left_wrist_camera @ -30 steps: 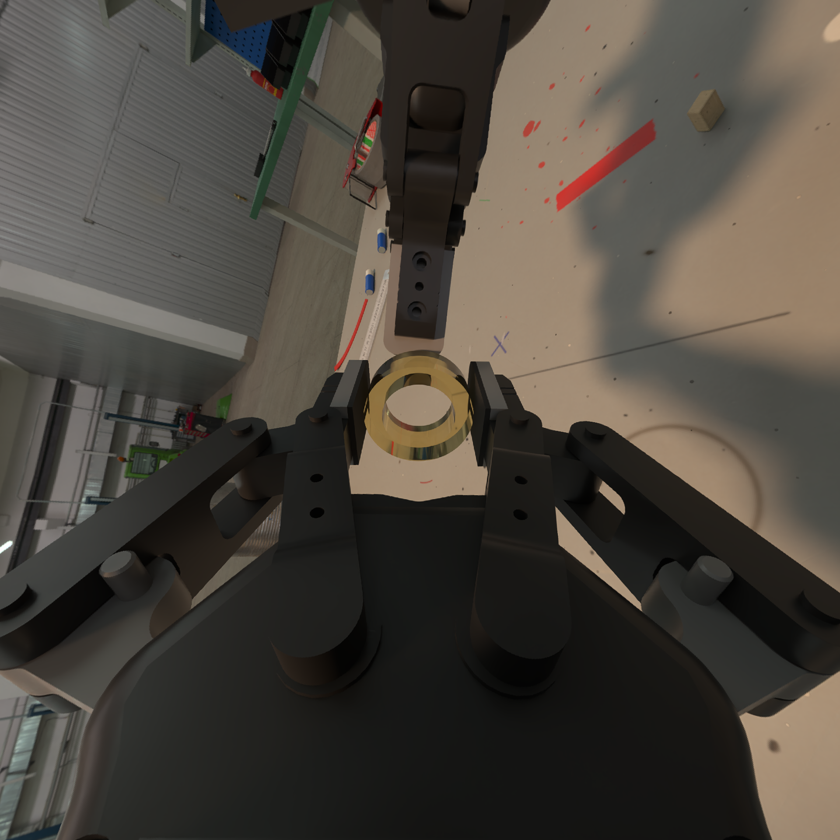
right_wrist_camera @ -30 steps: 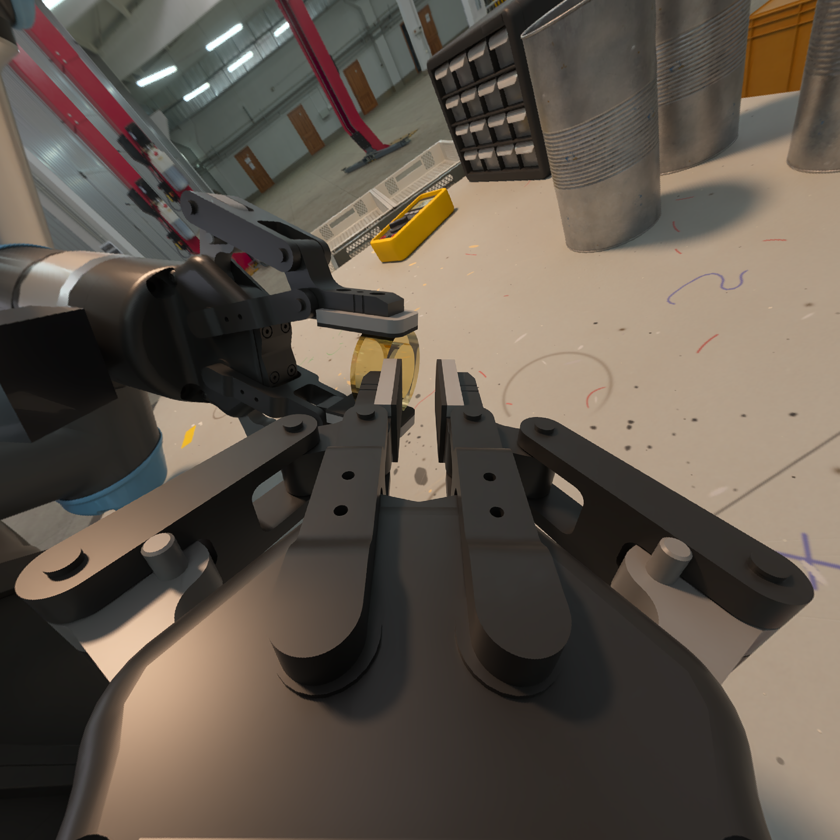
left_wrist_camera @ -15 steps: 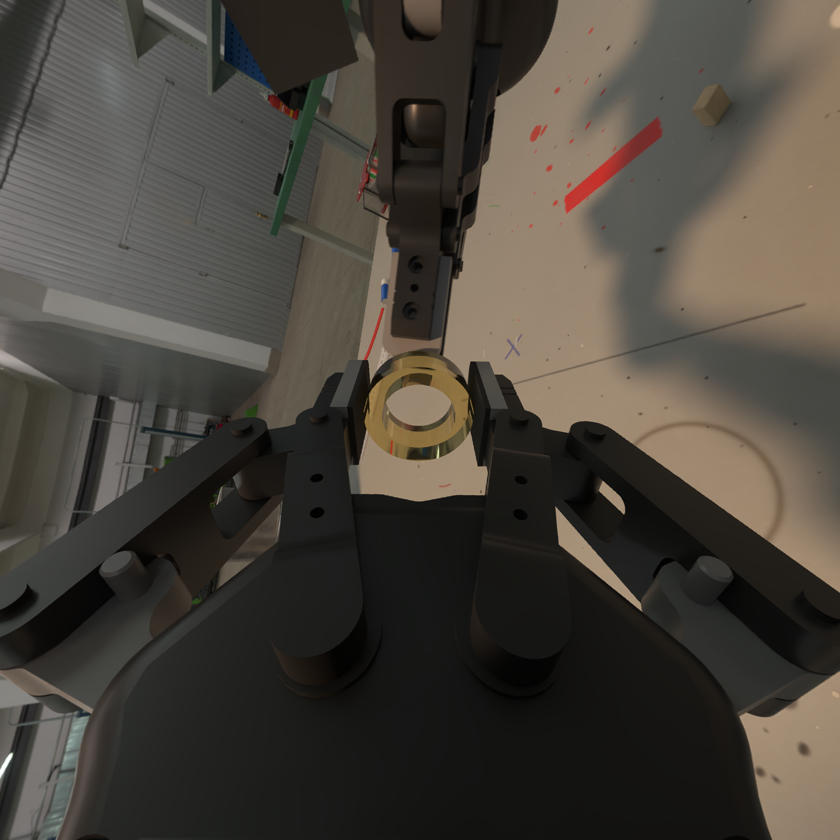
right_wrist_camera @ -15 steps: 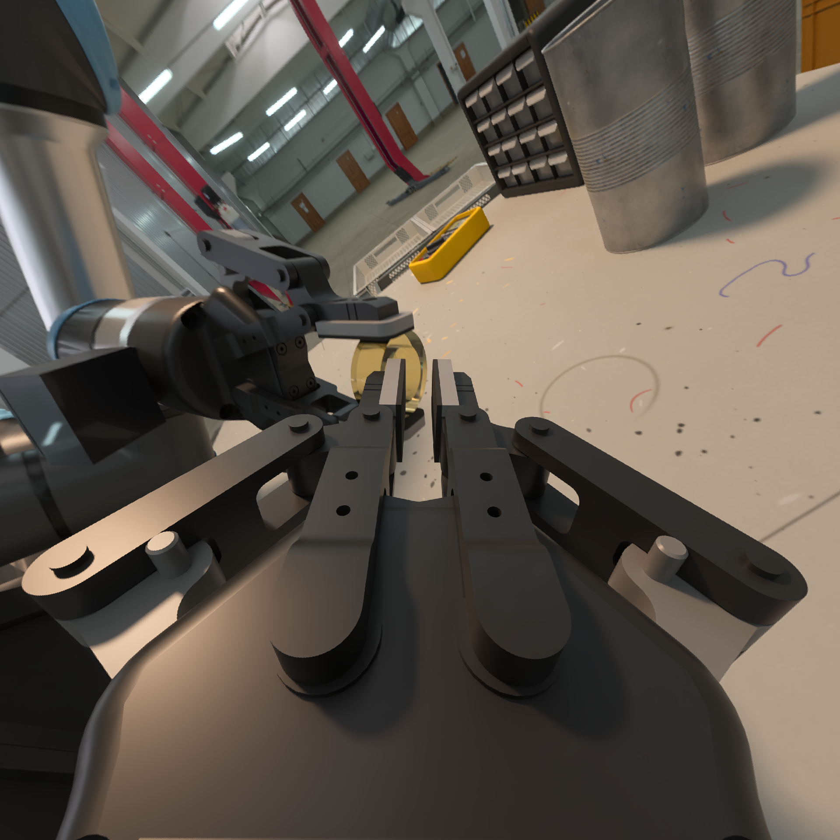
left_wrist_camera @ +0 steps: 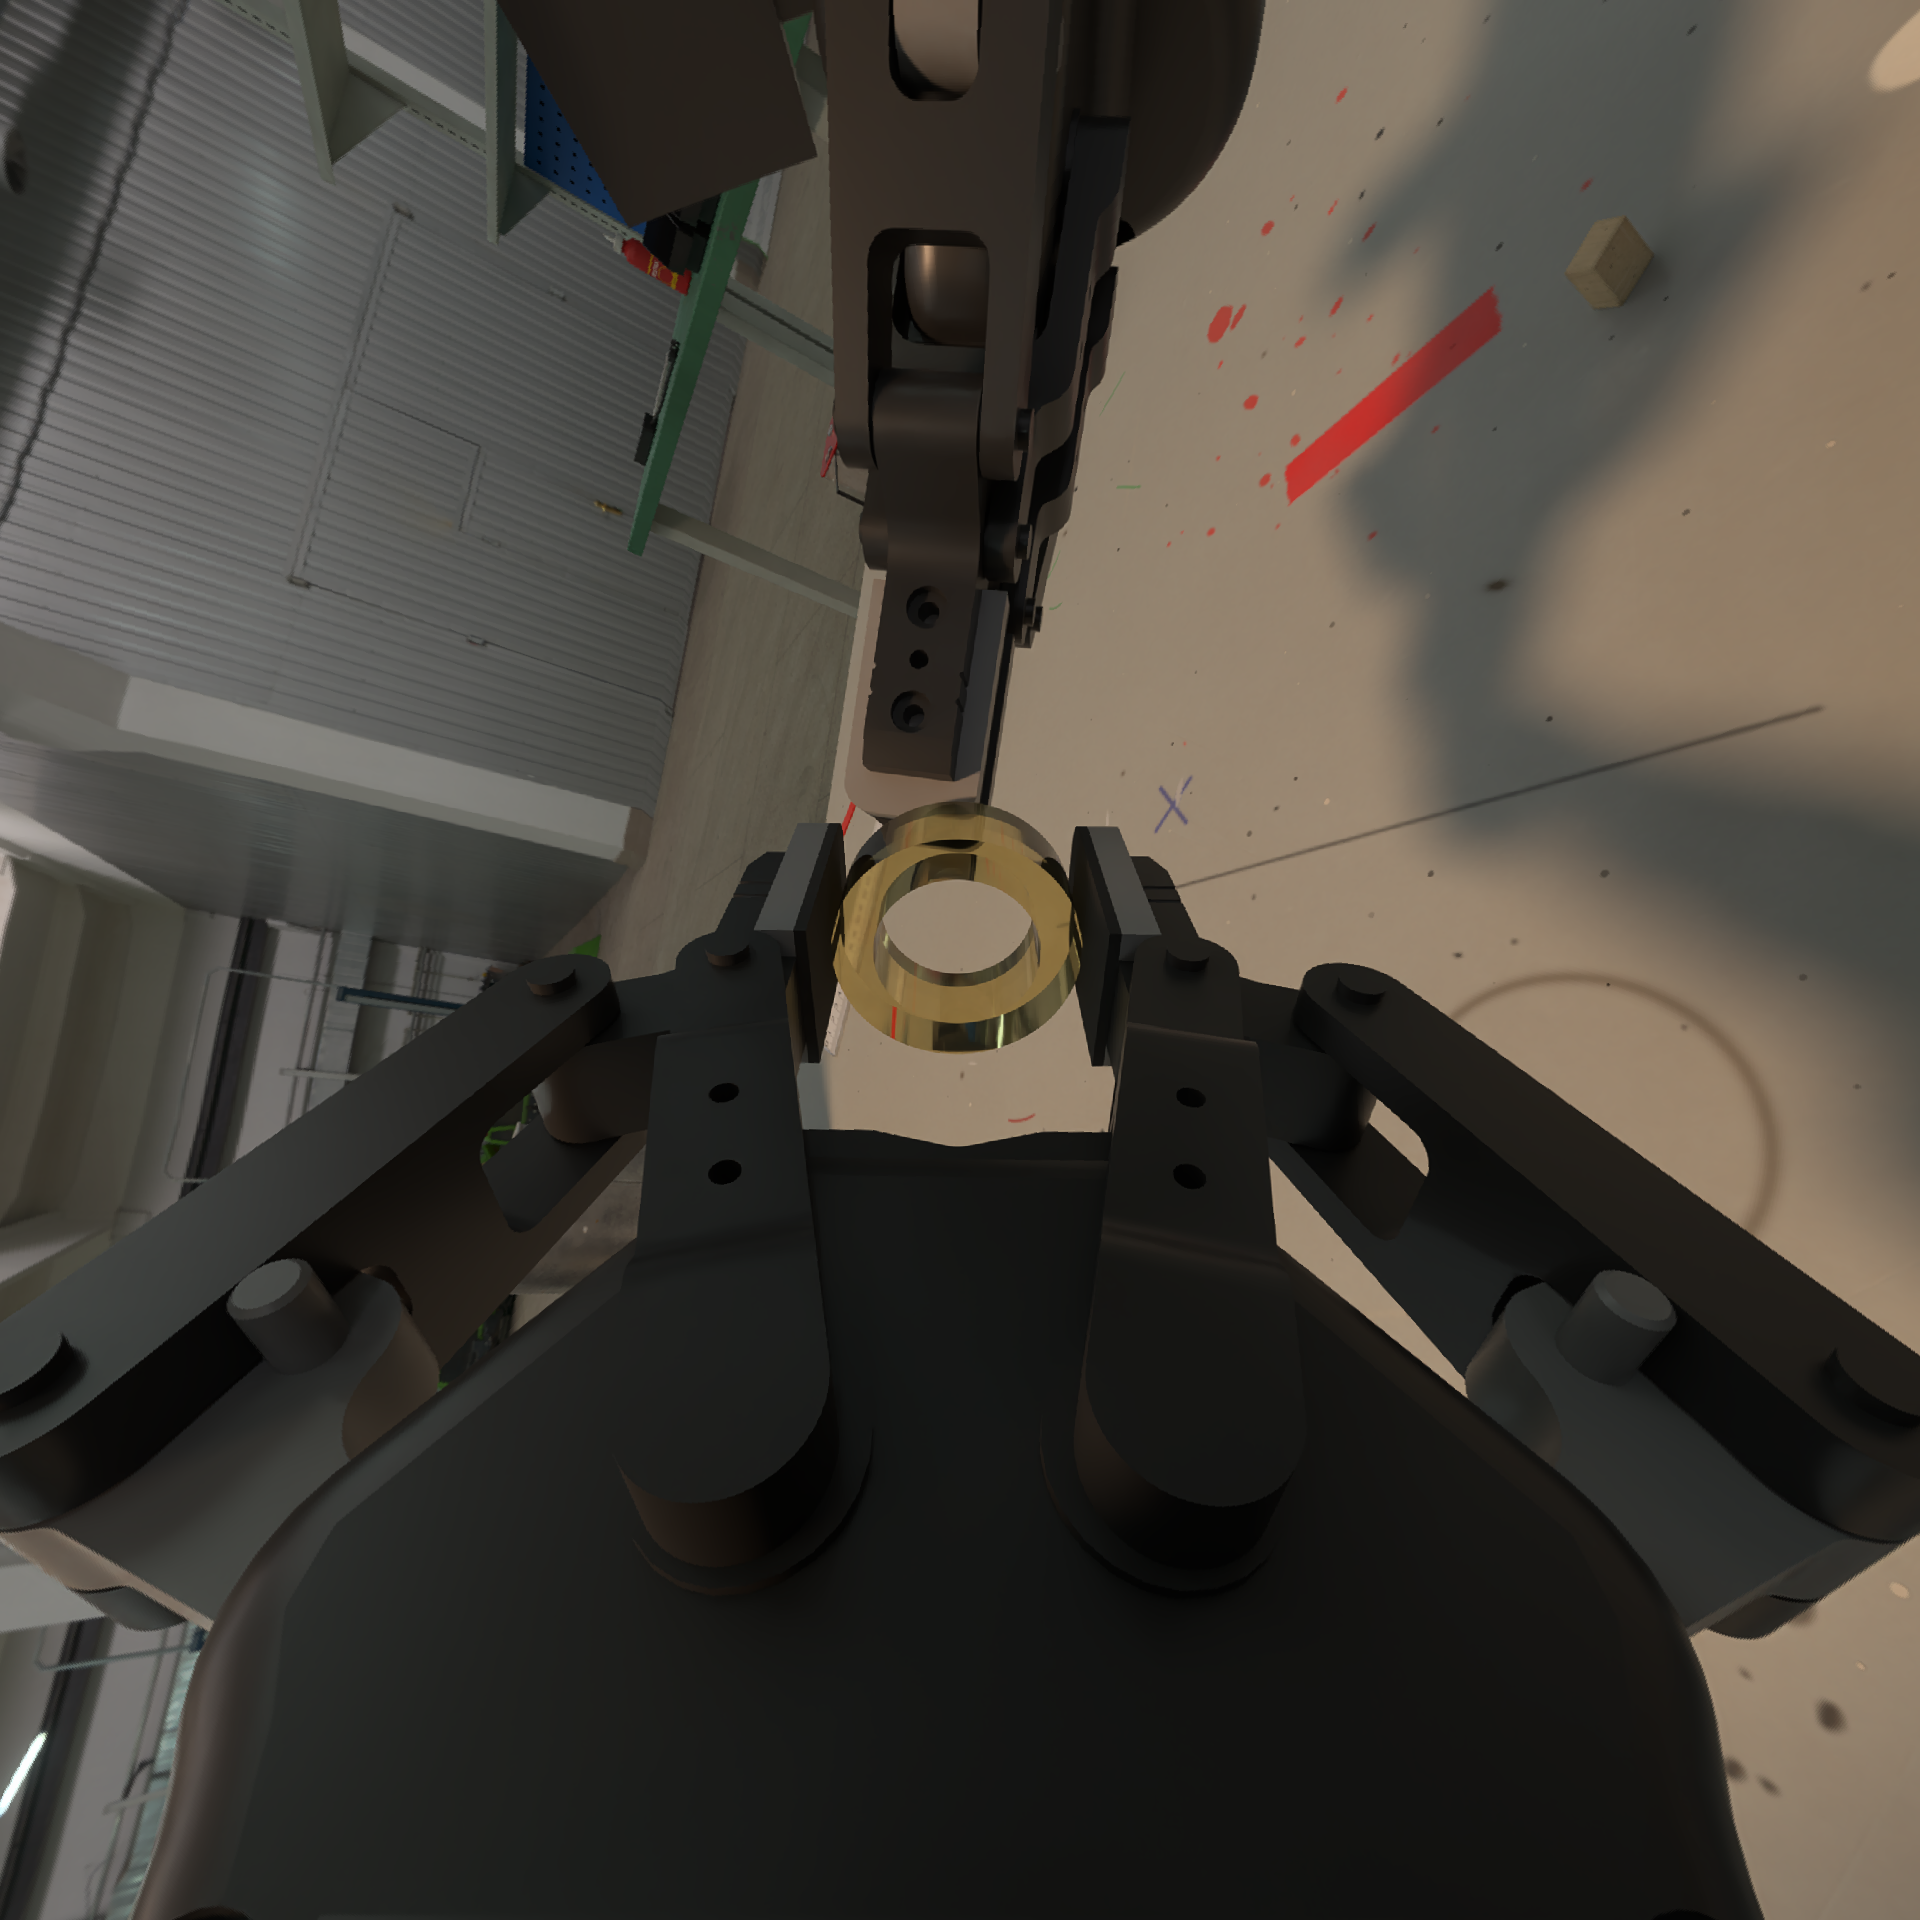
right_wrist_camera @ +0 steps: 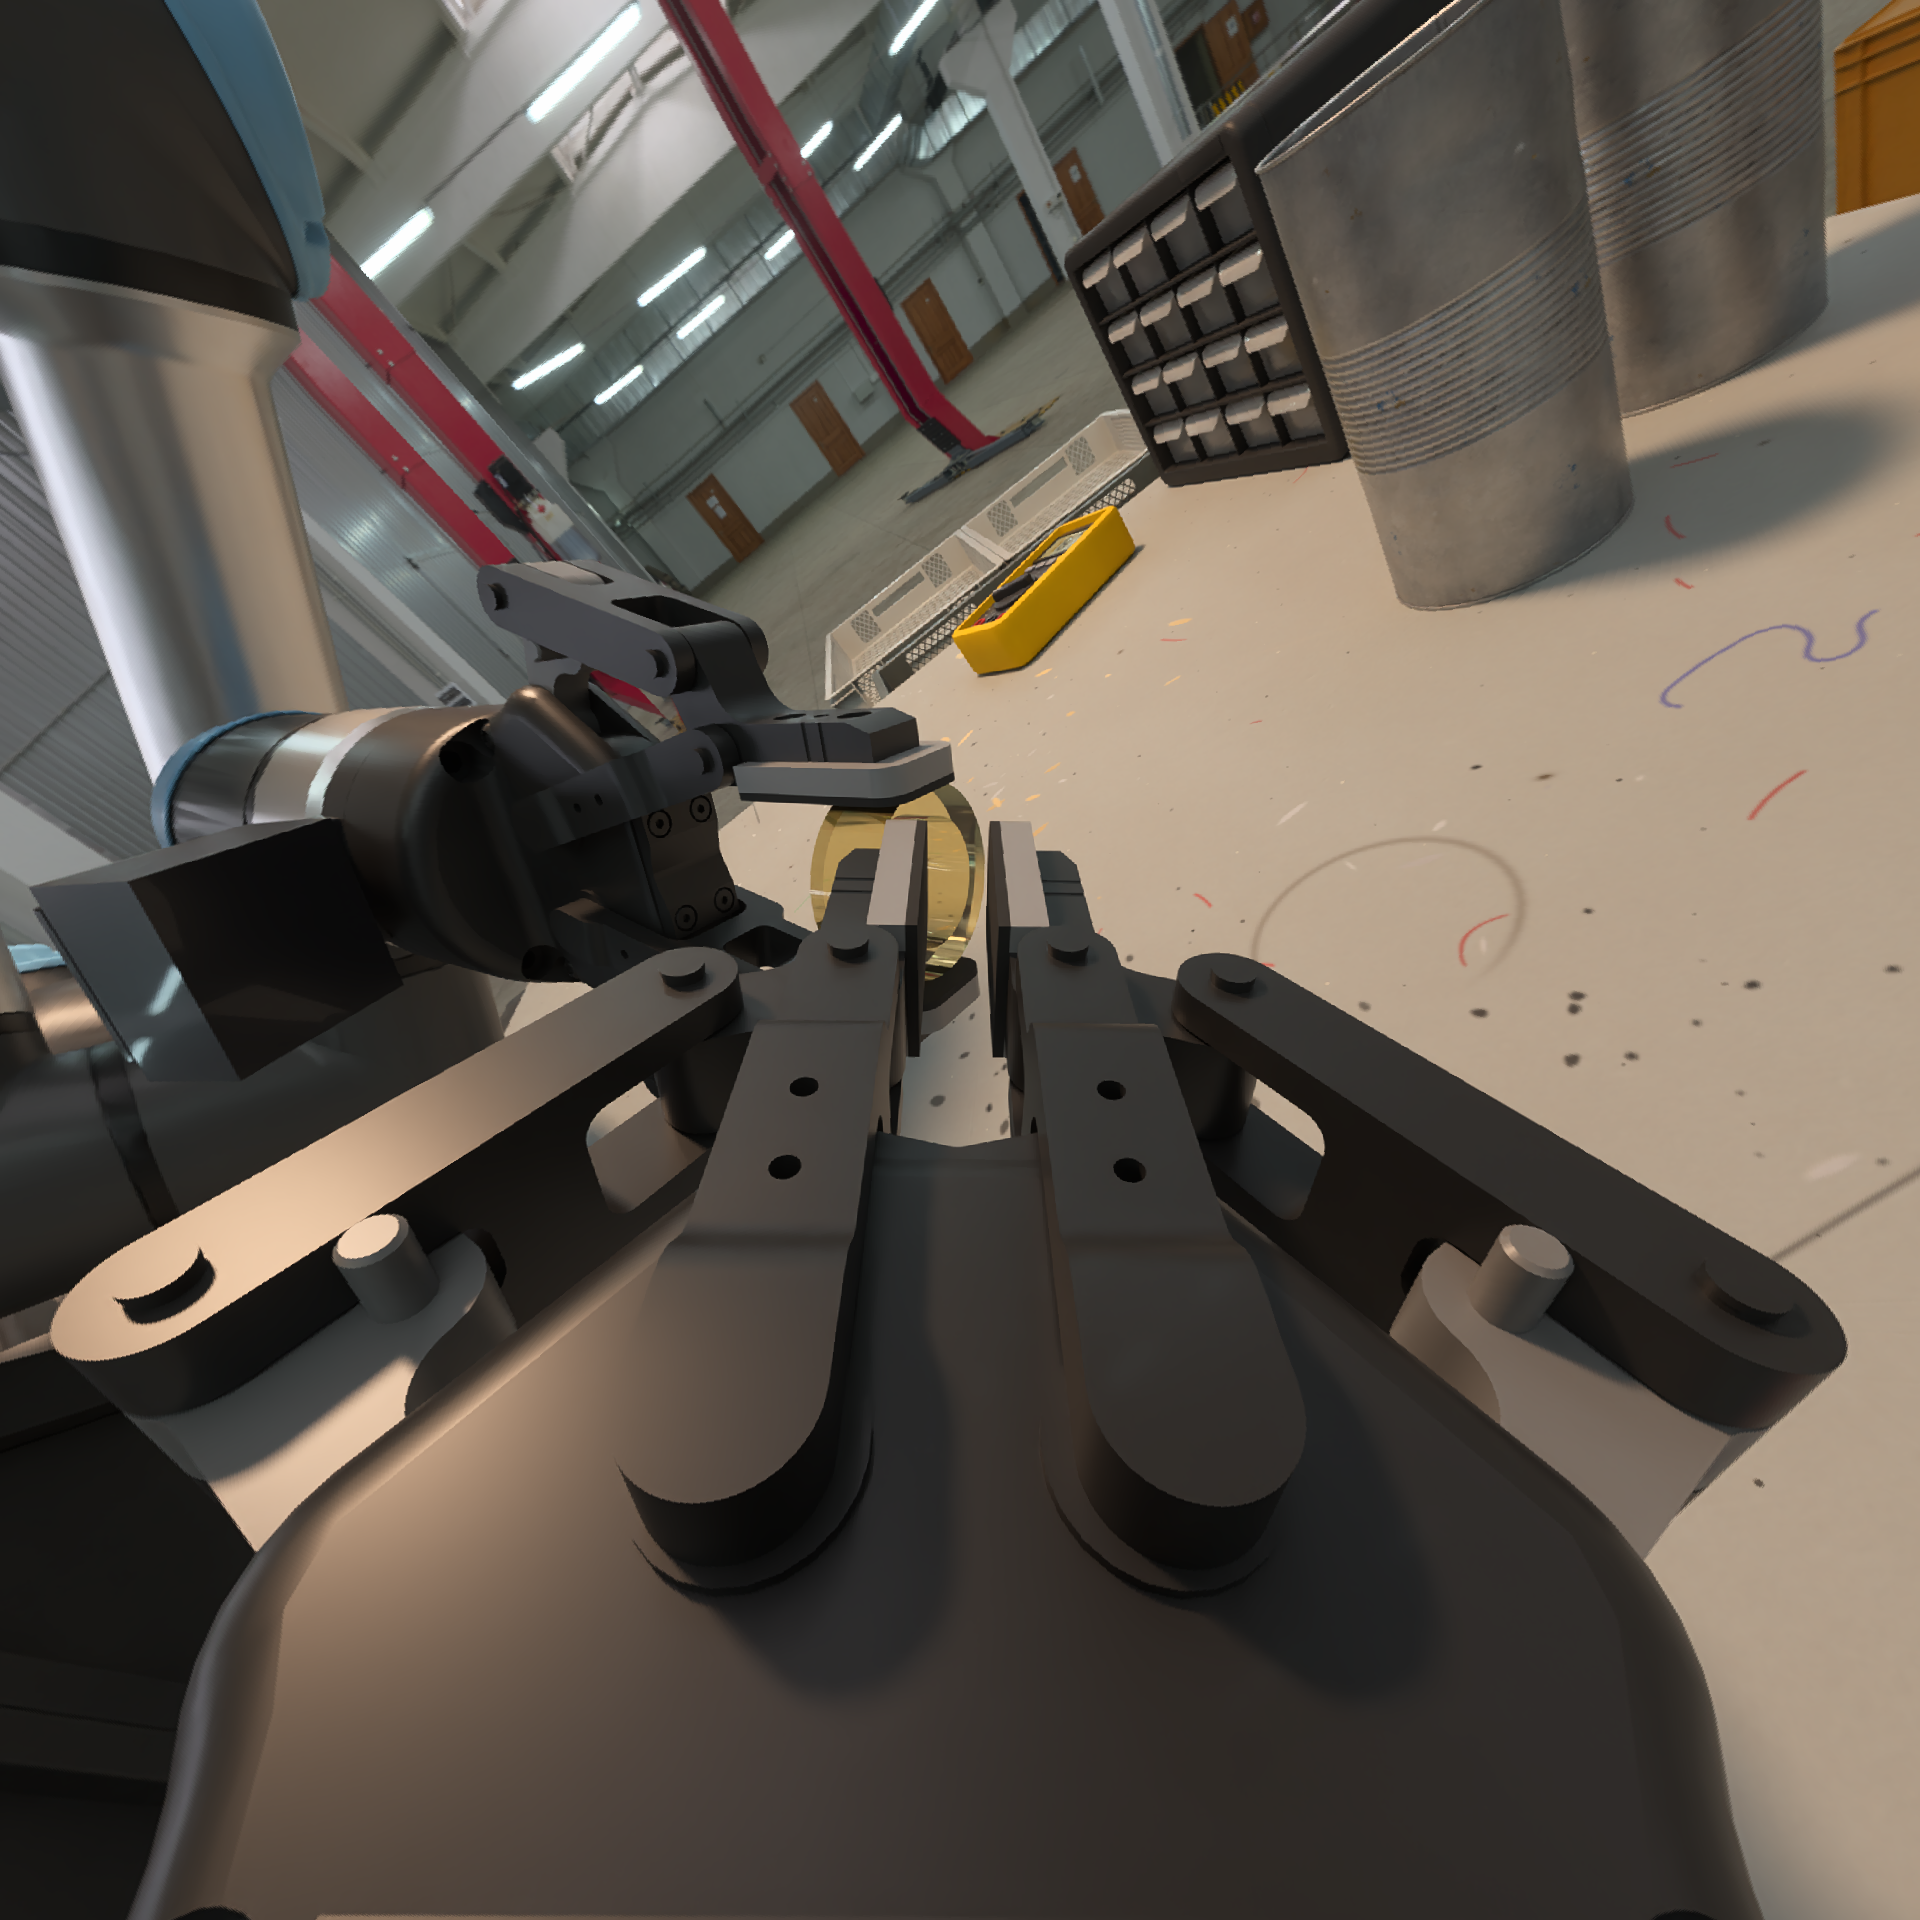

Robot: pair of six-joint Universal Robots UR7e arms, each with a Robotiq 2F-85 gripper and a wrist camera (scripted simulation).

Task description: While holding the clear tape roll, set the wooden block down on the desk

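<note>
Two grippers meet over the desk point(right_wrist_camera: 1455, 1039): the left gripper point(left_wrist_camera: 956, 925) pinches the clear tape roll point(left_wrist_camera: 956, 940), while the right gripper point(right_wrist_camera: 954, 883), fingers nearly pressed together, holds nothing. The wooden block point(left_wrist_camera: 1608, 260) already lies on the desk, well apart. A yellow tray point(right_wrist_camera: 1044, 592) near the far edge holds dark items.

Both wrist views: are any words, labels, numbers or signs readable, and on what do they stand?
None can be read.
Tape roll: no label shows.
Drawer cabinet: drawer fronts look blank.
Desk: only pen scribbles, a drawn circle and red paint marks, no words.
Background hall: any signs are too small to read.
</note>
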